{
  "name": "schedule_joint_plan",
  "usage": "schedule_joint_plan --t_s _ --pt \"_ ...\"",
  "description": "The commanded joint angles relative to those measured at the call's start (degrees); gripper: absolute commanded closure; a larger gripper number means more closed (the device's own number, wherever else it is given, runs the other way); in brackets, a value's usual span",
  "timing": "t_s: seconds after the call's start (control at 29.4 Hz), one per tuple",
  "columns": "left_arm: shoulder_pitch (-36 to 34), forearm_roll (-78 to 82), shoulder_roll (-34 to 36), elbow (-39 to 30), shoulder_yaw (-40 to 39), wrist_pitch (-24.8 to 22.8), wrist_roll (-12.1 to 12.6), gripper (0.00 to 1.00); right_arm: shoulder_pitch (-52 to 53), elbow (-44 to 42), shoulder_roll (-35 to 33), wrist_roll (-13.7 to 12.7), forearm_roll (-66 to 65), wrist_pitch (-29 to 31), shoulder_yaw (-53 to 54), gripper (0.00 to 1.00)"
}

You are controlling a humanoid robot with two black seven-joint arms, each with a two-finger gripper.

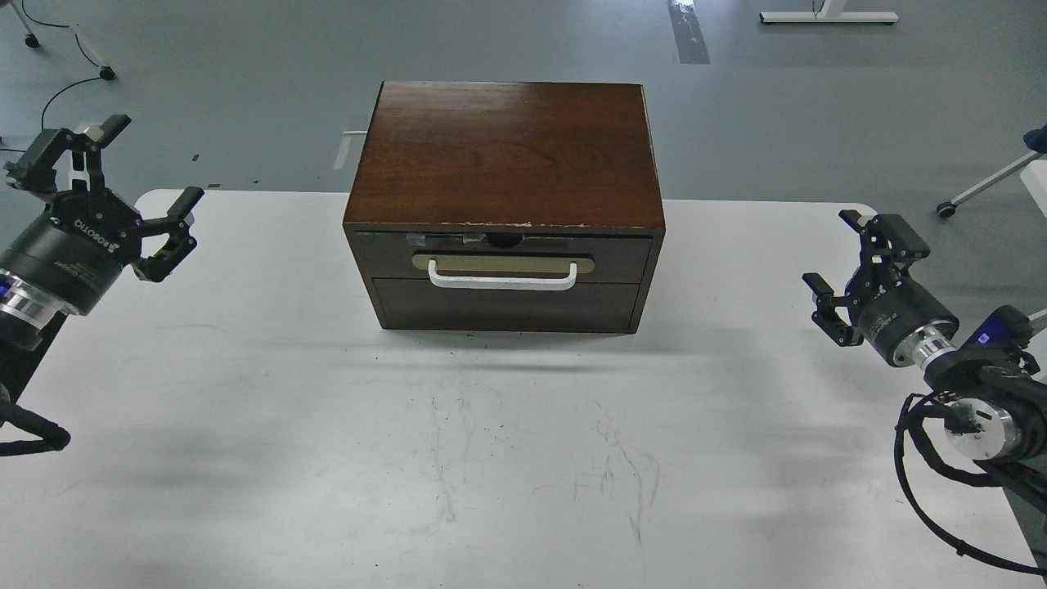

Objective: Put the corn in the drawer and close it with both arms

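Note:
The dark brown wooden cabinet (503, 155) stands at the back middle of the white table (491, 458). Its drawer (507, 256), with a white bar handle (501, 281) on a tan plate, is shut flush with the cabinet front. The corn is not in view. My left gripper (106, 176) is open and empty, raised at the table's far left edge, well left of the cabinet. My right gripper (851, 262) is open and empty above the table's right side, well right of the cabinet.
A plain dark panel (507, 305) sits below the drawer. Grey floor lies behind the table, with cables at the far left and chair legs with castors (946, 209) at the right.

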Motion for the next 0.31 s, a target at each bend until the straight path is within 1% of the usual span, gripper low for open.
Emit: schedule_joint_plan --t_s 0.0,0.27 --pt "0.44 0.37 -0.26 -0.03 -0.03 -0.01 0.01 0.00 0.15 0.09 0.40 0.00 0.00 0.00 0.15 0.00" --pt "0.44 0.37 -0.17 -0.11 -0.03 -0.01 0.01 0.00 0.15 0.70 0.14 0.00 0.00 0.36 1.56 0.00"
